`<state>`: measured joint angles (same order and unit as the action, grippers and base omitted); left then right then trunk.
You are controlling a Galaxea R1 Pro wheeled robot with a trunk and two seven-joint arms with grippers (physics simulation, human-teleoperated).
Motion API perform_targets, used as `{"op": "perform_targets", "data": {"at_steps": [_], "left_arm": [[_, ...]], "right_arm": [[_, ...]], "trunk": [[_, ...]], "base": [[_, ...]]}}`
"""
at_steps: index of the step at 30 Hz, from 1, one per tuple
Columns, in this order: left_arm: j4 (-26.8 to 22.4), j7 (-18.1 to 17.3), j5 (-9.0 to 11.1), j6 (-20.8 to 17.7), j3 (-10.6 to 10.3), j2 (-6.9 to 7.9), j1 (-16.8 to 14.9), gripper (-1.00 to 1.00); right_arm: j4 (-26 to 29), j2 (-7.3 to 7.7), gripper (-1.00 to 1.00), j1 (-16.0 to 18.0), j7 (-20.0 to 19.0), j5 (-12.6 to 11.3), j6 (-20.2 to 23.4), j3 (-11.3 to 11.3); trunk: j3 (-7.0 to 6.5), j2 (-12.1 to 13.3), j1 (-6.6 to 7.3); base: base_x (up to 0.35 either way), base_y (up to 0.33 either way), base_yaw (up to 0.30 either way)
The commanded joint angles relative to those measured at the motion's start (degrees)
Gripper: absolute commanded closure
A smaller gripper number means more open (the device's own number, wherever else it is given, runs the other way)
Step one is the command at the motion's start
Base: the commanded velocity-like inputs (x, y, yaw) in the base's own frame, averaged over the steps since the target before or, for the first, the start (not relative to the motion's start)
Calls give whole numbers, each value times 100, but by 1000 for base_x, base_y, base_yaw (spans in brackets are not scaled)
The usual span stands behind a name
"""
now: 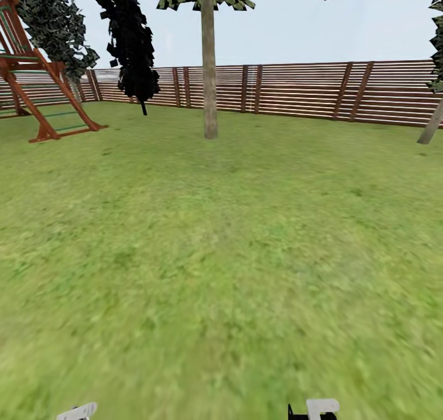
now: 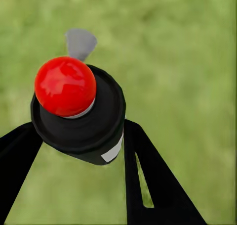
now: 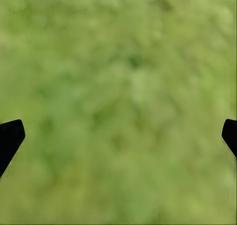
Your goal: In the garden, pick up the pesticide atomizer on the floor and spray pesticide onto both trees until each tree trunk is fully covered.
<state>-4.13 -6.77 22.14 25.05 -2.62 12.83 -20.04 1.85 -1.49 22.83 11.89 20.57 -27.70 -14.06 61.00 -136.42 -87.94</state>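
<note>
The pesticide atomizer [image 2: 91, 123], a black bottle with a white band and a red tip [image 2: 65, 85], sits between the two black fingers of my left gripper [image 2: 81, 132], which is shut on it above the grass. My right gripper [image 3: 121, 132] is open, its fingertips far apart over bare lawn. In the head view one tree trunk [image 1: 210, 87] stands upright far ahead in the middle of the garden lawn [image 1: 221, 254]. A second, leaning trunk [image 1: 431, 124] shows at the far right edge by the fence.
A brown slatted fence [image 1: 295, 90] closes the far side. A red wooden play frame [image 1: 37, 81] stands at the far left, with a black cypress [image 1: 132, 44] beside it. Open grass lies between me and the trees.
</note>
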Motion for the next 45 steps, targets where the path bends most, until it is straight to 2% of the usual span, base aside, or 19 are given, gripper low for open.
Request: {"op": "perform_targets", "data": {"at_steps": [1, 45], "left_arm": [[0, 0, 1, 0, 0, 0, 0, 100], [0, 0, 1, 0, 5, 0, 0, 100]], "right_arm": [[0, 0, -100, -2, 0, 0, 0, 0], [0, 0, -100, 0, 0, 0, 0, 0]], "trunk": [[0, 0, 0], [0, 0, 0]], "base": [[341, 0, 0], [341, 0, 0]]}}
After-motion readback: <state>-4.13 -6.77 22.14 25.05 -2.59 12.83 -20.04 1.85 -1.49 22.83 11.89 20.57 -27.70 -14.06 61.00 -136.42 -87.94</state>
